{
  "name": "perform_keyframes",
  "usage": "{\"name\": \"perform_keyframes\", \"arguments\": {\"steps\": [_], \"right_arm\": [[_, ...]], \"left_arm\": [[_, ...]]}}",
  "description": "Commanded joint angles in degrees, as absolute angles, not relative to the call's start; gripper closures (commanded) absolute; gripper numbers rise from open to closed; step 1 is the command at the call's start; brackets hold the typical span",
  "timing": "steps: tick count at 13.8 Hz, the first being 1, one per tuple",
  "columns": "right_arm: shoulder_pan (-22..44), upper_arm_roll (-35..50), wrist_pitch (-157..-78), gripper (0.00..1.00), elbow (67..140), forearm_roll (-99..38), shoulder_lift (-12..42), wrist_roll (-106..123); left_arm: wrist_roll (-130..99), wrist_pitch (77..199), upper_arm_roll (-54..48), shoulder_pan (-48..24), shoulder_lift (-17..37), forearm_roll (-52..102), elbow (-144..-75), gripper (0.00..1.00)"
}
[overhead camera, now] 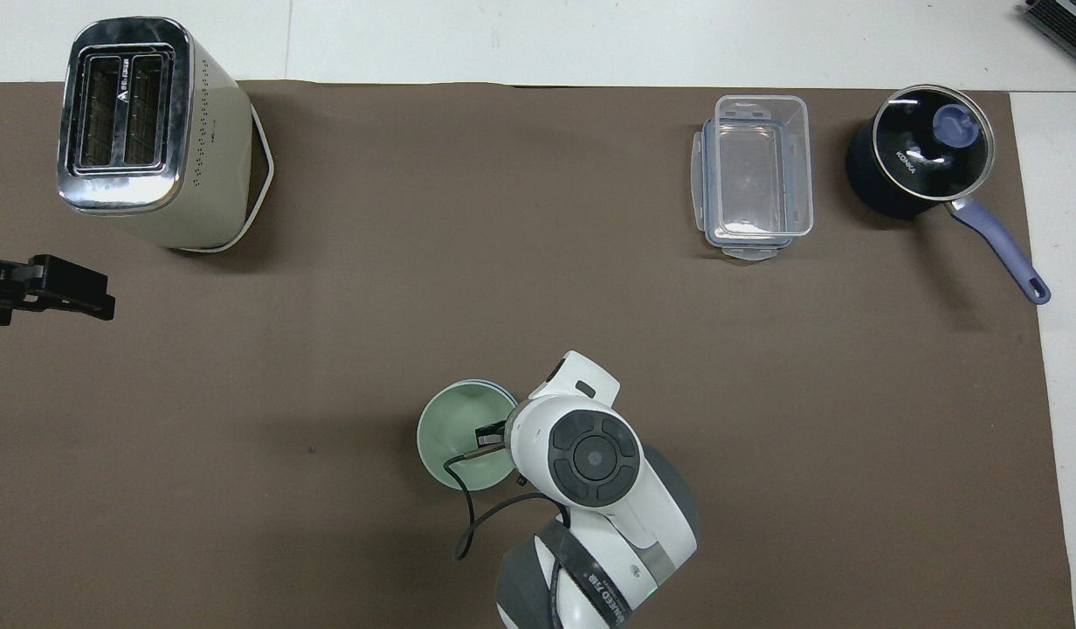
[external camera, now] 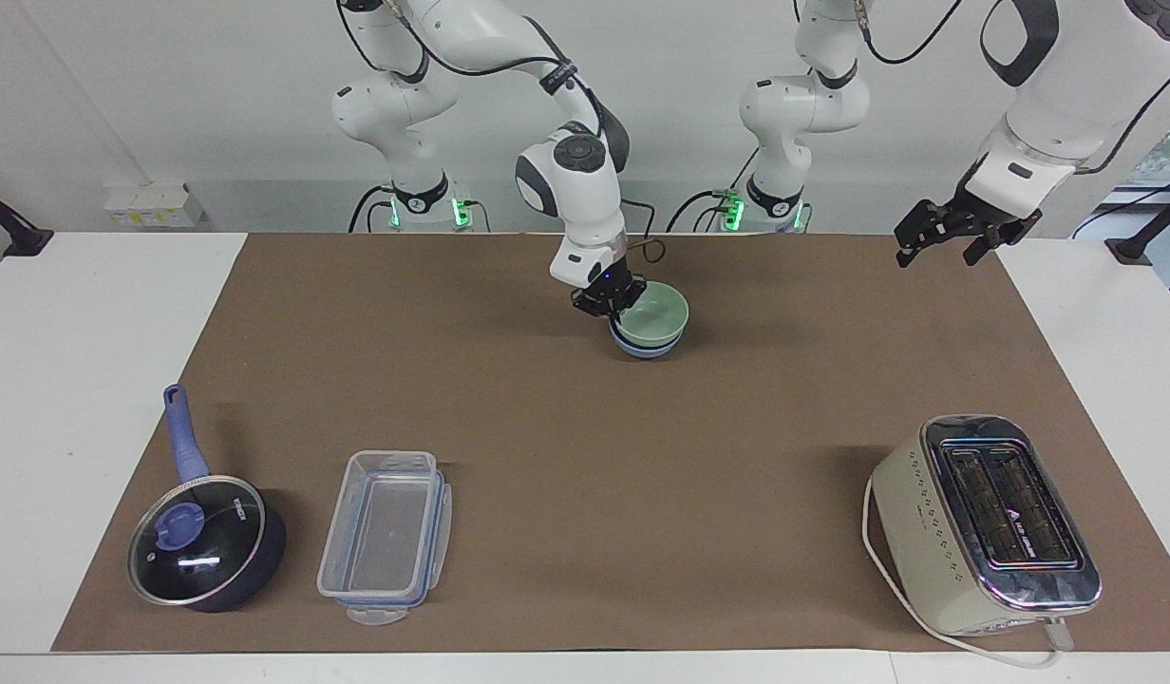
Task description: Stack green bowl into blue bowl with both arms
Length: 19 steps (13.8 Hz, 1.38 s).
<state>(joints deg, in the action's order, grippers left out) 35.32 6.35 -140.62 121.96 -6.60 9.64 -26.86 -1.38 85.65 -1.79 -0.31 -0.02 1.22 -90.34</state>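
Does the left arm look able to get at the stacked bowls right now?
Probably not cleanly. The right gripper sits at the rim of the green bowl, nested in the blue bowl; the left gripper waits over the mat's edge at its own end.

Green bowl (external camera: 659,313) matt, smooth; toaster (external camera: 984,527) top shiny metal; container (external camera: 386,535) clear plastic.
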Motion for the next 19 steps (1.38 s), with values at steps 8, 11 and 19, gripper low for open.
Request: {"name": "perform_keyframes", "arguments": {"steps": [8,11,19], "right_arm": [[35.42,6.15,-141.59,0.99,121.29,-5.1,10.37,-29.18],[35.42,6.15,-141.42,0.82,121.2,-4.66,10.37,-29.27],[34.54,5.63,-136.95,0.42,119.18,-4.66,8.27,-29.27]], "left_arm": [[-1.49,84.38,-1.85,-0.26,0.35,0.53,-89.3,0.0],[-1.41,84.38,-1.85,-0.26,0.35,0.53,-89.3,0.0],[-1.49,84.38,-1.85,-0.26,0.35,0.53,-89.3,0.0]]}}
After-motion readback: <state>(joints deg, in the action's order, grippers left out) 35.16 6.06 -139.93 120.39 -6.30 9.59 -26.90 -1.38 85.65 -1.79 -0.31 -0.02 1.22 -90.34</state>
